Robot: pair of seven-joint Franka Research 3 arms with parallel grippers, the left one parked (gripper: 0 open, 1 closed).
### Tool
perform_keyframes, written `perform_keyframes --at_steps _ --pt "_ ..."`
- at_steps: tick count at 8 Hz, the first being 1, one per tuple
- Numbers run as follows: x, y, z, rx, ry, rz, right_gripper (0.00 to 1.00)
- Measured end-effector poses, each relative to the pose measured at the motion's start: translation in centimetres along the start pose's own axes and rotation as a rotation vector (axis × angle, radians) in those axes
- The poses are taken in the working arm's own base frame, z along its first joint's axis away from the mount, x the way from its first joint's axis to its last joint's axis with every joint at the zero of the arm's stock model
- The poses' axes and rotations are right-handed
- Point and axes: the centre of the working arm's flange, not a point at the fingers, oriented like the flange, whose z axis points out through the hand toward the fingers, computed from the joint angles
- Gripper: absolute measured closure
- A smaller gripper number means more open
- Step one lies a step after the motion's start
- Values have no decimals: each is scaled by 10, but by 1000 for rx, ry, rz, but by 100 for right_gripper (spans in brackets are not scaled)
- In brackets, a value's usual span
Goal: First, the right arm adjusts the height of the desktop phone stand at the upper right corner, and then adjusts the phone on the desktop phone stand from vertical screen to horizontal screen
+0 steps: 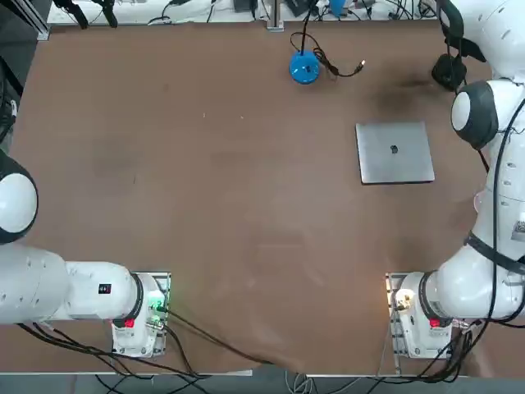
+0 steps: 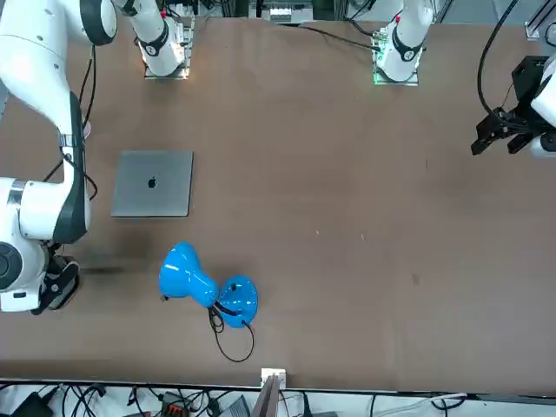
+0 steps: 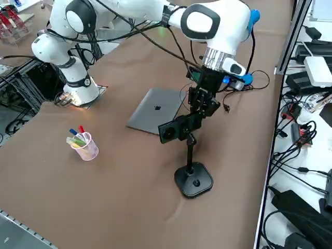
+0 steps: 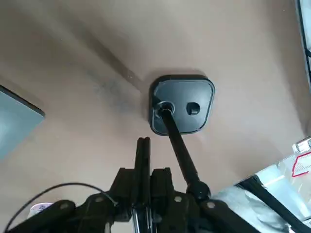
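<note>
Desktop phone stand (image 3: 193,179): on the tabletop (image 3: 119,192), off the right side of the laptop (image 3: 156,110) and apart from it. Foot is black, flat and square with well-rounded corners. Its top face reads dark grey under the light, with a thin raised black rim and a small dark recess set to one side of the post. The foot lies flat. A slender round black post rises from a collar near the foot's edge and ends in a thicker dark joint, close beside the claw (image 4: 143,140). Top of the stand is lost among the black parts of the right arm (image 3: 211,39); the phone cannot be made out there.

Claw: above the tabletop, on the same side of the laptop as the stand, its two fingers slightly apart. Cannot tell whether anything thin is pinched between them.

Laptop: closed, silver-grey, dark logo on the lid. Pen cup (image 3: 89,150): pinkish, holding several pens, right of the laptop and nearer the arm bases. Blue stand (image 1: 303,67): round-based, glossy, beyond the laptop and to its left, black cable (image 1: 330,66) coiled beside it.
</note>
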Motion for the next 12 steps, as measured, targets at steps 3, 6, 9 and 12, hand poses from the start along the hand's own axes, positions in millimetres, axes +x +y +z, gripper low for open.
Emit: perform_keyframes --at_steps 3,6,9,12 --pt "-4 1 -3 0 1 5 79" --pt "-5 1 -3 20 24 11 79" --pt "-11 5 -3 35 43 20 75" --pt "-18 6 -16 22 58 27 43"
